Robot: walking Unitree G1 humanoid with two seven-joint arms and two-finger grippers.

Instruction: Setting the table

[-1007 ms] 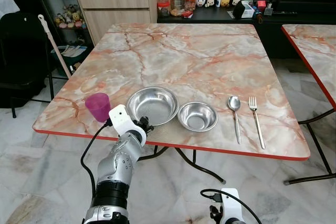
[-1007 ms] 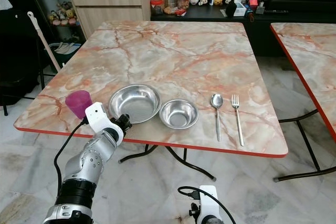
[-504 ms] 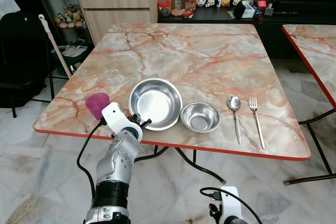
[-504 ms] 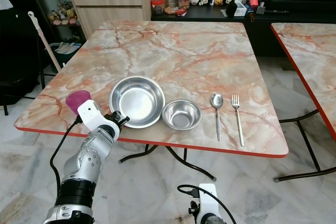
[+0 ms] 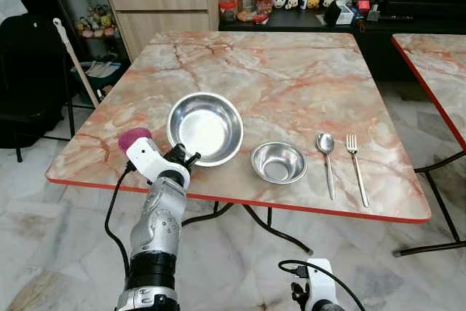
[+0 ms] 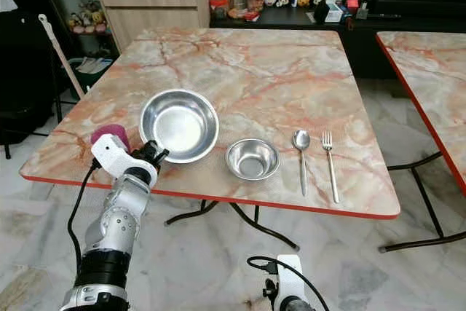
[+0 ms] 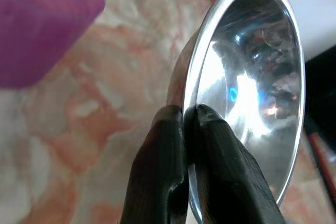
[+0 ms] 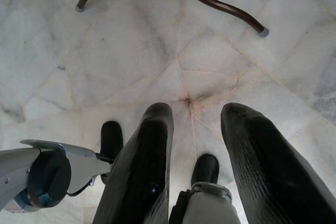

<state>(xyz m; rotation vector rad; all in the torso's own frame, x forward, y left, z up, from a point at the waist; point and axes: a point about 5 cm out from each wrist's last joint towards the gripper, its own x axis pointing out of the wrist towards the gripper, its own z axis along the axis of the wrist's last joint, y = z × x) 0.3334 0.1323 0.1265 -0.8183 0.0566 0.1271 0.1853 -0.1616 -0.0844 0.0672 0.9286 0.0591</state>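
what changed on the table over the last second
The left gripper, shut on the near rim of the large steel bowl, has pulled the bowl away from the small steel bowl, lifting and tilting it up on the left side of the table. The small bowl was nudged slightly to the right; the spoon, fork and purple cup stayed put. The right gripper hangs open over the floor.

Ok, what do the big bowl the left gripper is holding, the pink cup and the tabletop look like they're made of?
Large bowl, pinched at its rim by the left gripper: likely polished steel, mirror-bright with reflections. Pink cup: probably matte plastic, opaque and without glare. Table: glossy marble pattern with orange veins, possibly laminate given the thin red edge.
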